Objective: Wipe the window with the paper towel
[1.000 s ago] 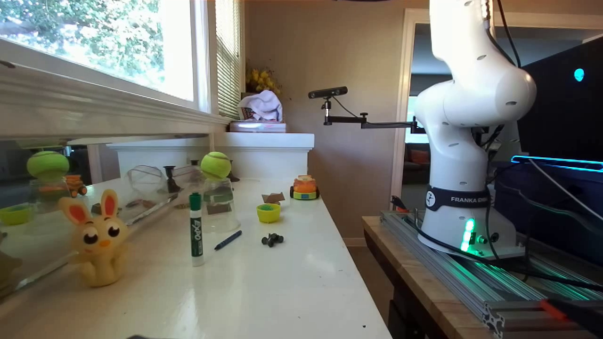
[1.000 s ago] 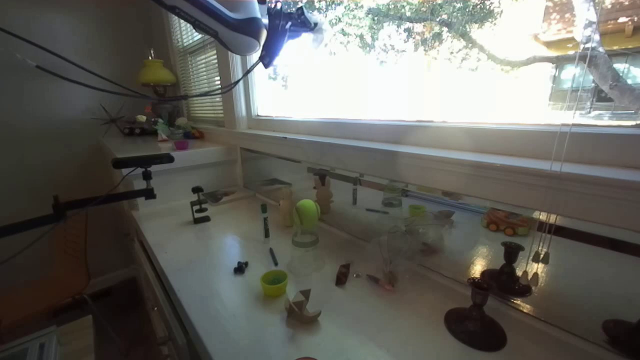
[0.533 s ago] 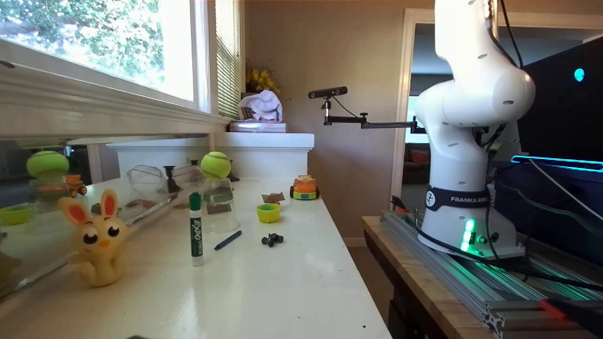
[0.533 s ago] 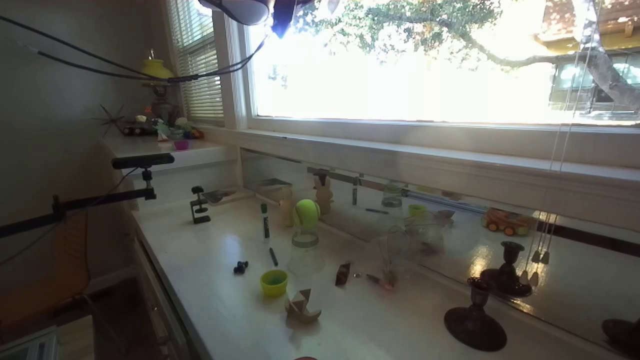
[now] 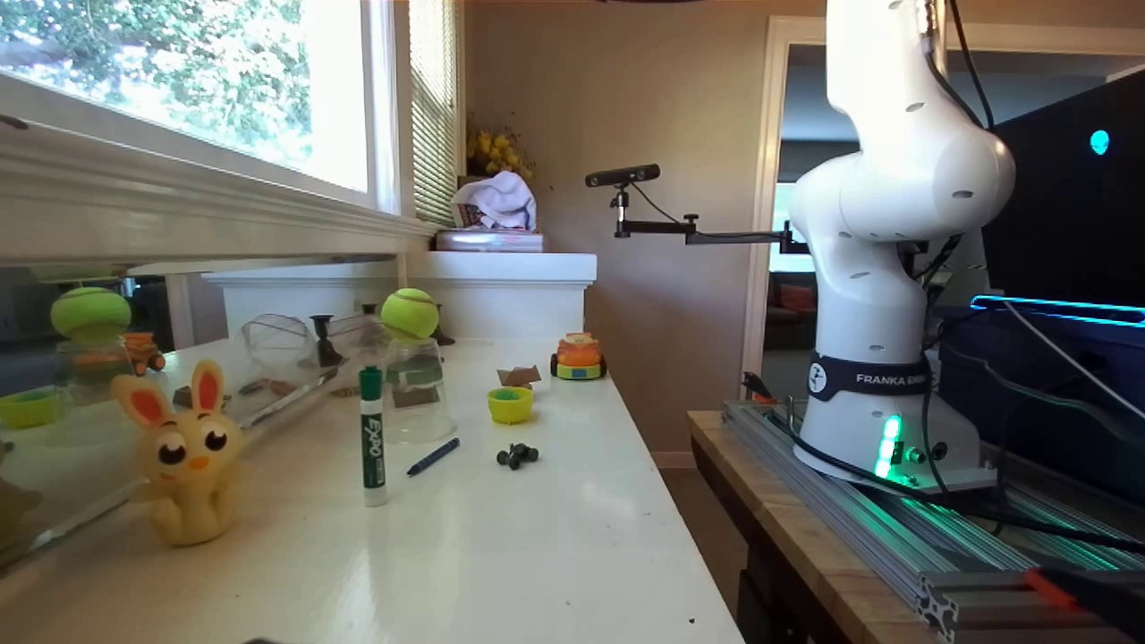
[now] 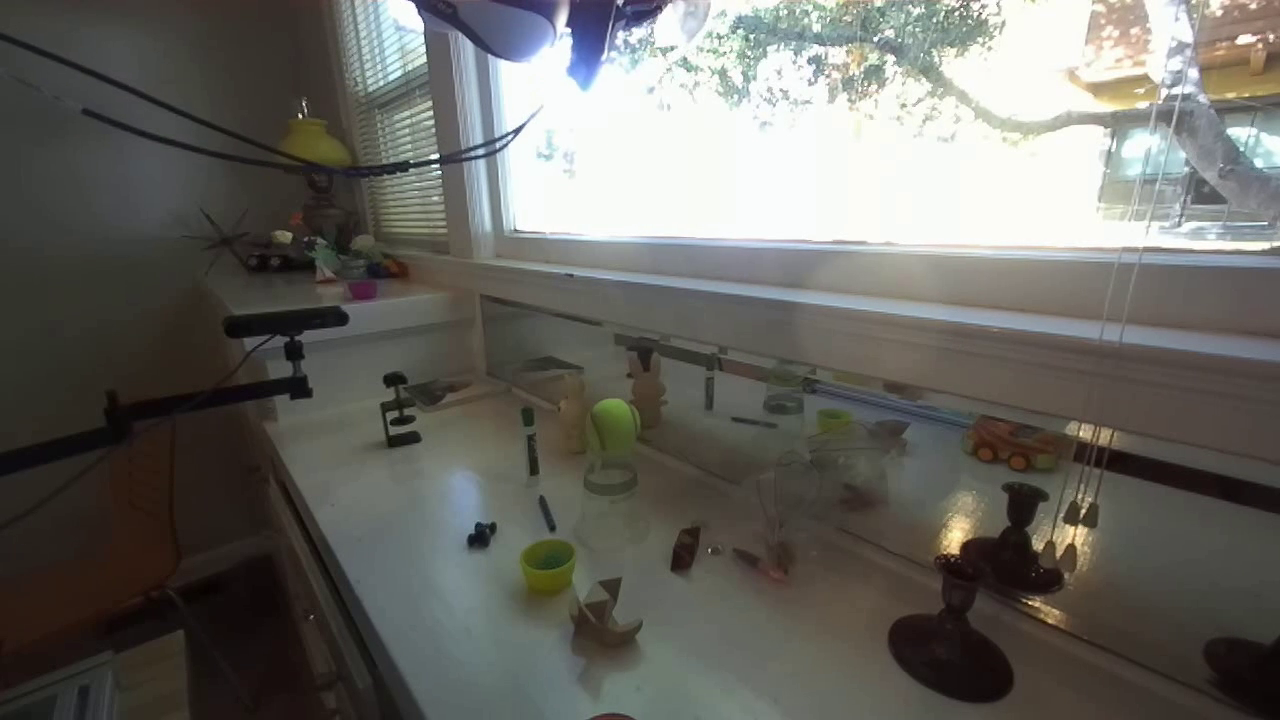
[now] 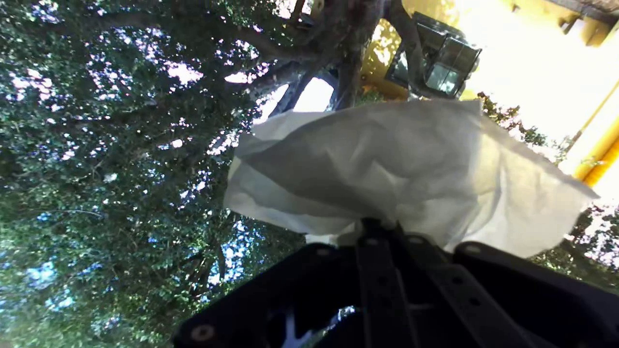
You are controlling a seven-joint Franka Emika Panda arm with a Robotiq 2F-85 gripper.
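Observation:
The window (image 6: 850, 180) is a large bright pane in a pale frame, with tree foliage behind it. It also shows in an exterior view (image 5: 179, 89) at upper left. The paper towel (image 7: 411, 159) is a crumpled white sheet spread out beyond my fingertips in the wrist view. My gripper (image 7: 385, 224) is shut on it, with the towel pinched between the fingertips. In an exterior view my gripper (image 6: 640, 12) is partly cut off at the top edge, in front of the window's upper left. The pale towel (image 6: 692, 18) is just right of it. I cannot tell whether it touches the glass.
Below the window a sill (image 6: 800, 300) runs above a white counter (image 6: 420, 560). A tennis ball (image 5: 411, 314) on a jar, a green marker (image 5: 372, 438), a bunny figure (image 5: 192, 456) and a dark candlestick (image 6: 950, 640) stand there. Blind cords (image 6: 1130, 260) hang at right.
My gripper with the towel rose towards the top of the picture, then came slightly down and to the right along the window. The objects on the counter have not moved.

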